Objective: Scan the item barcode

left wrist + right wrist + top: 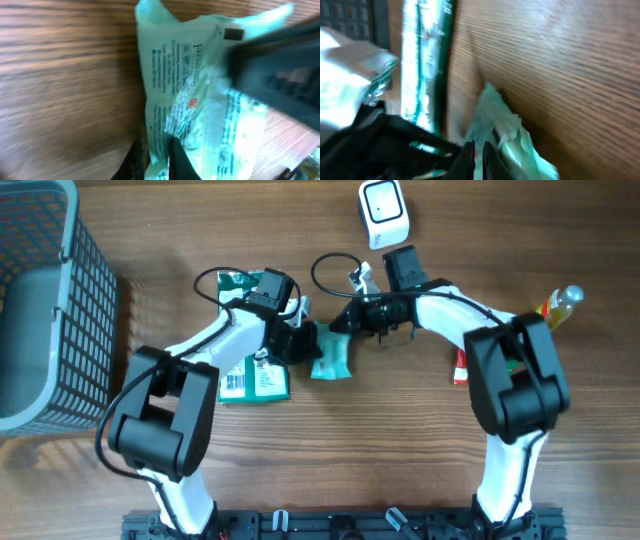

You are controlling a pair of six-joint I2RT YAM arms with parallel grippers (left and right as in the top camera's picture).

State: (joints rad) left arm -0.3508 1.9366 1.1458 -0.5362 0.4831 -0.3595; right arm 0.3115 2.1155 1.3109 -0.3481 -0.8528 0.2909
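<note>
Gripping the pale green packet [333,358] with both arms at once, close to the middle of the wooden table [420,440]. Closing the left gripper [306,340] on the packet's left edge: in the left wrist view, pinching the film between two dark fingers [176,160] set narrow, with printed text running along the wrapper (too blurred for reading, so no telling where the barcode sits). Clamping the right gripper [348,320] onto the packet's upper corner, its fingers [487,159] nearly touching around the crinkled tip in the right wrist view. Keeping the packet low over the wood, either resting on it or just clear of it; hard telling which from overhead.

Lying just left of the packet, partly under the left arm: a dark green pouch [255,380] with a white label. Peeking out behind the left wrist: a second pouch [235,280]. Sitting near the table's top edge, beyond the right arm and apart from the packet: a white scanner [383,212]. Standing at the far left: a grey mesh basket [40,300]. Lying beside the right arm's elbow: a bottle [562,305].
</note>
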